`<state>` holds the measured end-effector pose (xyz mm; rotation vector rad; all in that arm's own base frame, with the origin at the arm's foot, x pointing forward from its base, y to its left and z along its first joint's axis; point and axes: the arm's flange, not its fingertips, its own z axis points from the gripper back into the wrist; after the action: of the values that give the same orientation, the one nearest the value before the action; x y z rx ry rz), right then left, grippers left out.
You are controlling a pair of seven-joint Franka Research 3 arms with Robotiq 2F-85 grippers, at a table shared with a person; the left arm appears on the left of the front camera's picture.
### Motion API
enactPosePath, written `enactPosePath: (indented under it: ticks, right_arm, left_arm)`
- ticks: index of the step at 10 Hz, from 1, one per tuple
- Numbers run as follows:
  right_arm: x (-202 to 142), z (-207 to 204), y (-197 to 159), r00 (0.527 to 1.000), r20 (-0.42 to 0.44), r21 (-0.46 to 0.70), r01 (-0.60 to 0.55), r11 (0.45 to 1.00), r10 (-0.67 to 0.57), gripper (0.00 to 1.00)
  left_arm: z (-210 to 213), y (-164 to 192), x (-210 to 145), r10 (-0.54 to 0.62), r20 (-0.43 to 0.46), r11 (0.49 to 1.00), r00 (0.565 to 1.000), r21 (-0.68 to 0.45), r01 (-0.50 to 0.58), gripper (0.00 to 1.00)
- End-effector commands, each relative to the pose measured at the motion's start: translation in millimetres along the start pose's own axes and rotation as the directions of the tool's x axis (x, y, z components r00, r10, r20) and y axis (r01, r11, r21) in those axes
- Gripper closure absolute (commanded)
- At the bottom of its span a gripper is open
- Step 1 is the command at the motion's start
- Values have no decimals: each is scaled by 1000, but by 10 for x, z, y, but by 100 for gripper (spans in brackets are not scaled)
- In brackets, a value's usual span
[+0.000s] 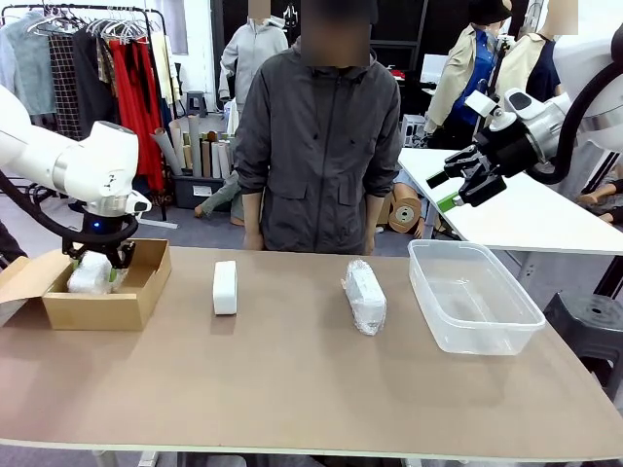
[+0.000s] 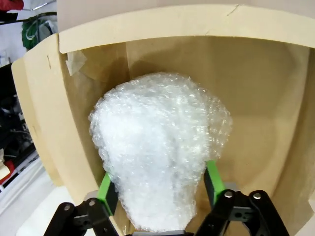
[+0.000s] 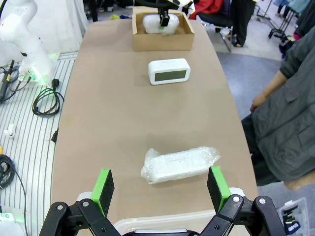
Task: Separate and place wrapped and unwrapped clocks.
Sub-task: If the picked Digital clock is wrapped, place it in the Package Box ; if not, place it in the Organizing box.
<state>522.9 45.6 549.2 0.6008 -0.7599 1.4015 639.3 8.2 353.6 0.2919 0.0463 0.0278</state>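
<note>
Front view: the left gripper [image 1: 97, 267] is down inside the cardboard box [image 1: 107, 309] at the table's [image 1: 292, 389] left end, around a wrapped clock [image 1: 88, 280]. In the left wrist view its green pads [image 2: 214, 179] stand on either side of the bundle. Whether they press on it or stand just clear cannot be told, because the wrap bulges over both. The right gripper [image 1: 440, 190] hangs high at the right, jaws wide apart and empty. The bare clock [image 1: 225, 287] stands on edge left of centre. The second wrapped clock [image 1: 364, 297] lies right of centre, just beside the clear tub [image 1: 492, 336]. A person [image 1: 316, 146] stands at the far side, hands off the table.

Risks, as judged:
- If the left arm lifts while the wrap clings to a pad, the bundle could be dragged up or tipped over the box wall.
- The crinkly wrap on the second bundle may give under a grip and let it slip.
- The bare clock could topple at a light knock.

Not made out:
- The box wall hides the foot of the bundle, so whether it rests on the box floor is unconfirmed.
- The wrap hides the clock inside.
- The right wrist view cuts off most of the tub.
</note>
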Motion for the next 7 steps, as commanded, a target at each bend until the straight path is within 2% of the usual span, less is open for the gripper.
enactPosePath:
  ticks: [1,4,7]
  right_arm:
    - [24,8,4,1000,0,2,-4,1000,4,0]
    - [24,8,4,1000,0,2,-4,1000,4,0]
    - [24,8,4,1000,0,2,-4,1000,4,0]
  left_arm:
    - [121,82,-25,-23,22,999,999,-33,23,0]
    - [397,109,-173,-21,61,999,998,-45,24,0]
    - [615,140,-334,-59,104,994,993,-89,69,0]
